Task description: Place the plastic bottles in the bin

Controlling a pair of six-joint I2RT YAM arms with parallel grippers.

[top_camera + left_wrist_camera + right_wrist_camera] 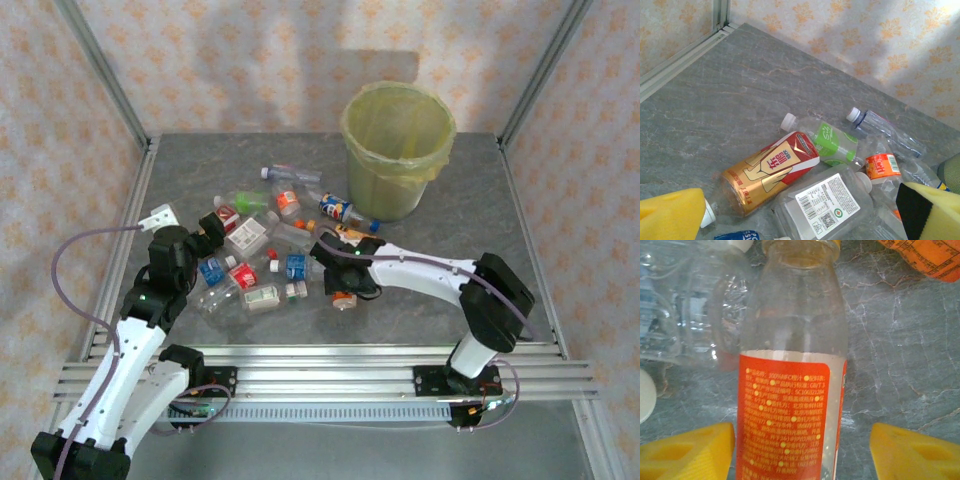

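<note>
The bin (398, 148) stands far right on the table (480, 200), behind the plastic bottles (262, 262) strewn mid-table. Right gripper (800, 452) gapes wide astride an orange-label bottle (790, 390), gripping nothing; left gripper (802, 217) hangs wide open and empty over the pile. Risk: the smooth bottle could squirt out of the pinch, or a finger (687, 450) could snag the clear bottle (685, 305) just beside it; label reads "100%" amid tiny Chinese print.

Bin (398, 150) far right on surface (470, 225). Plastic bottles (262, 262) clustered mid-surface, left and near of bin. One bottle (790, 330) lies between right gripper (802, 447) jaws, near-right edge of cluster.
</note>
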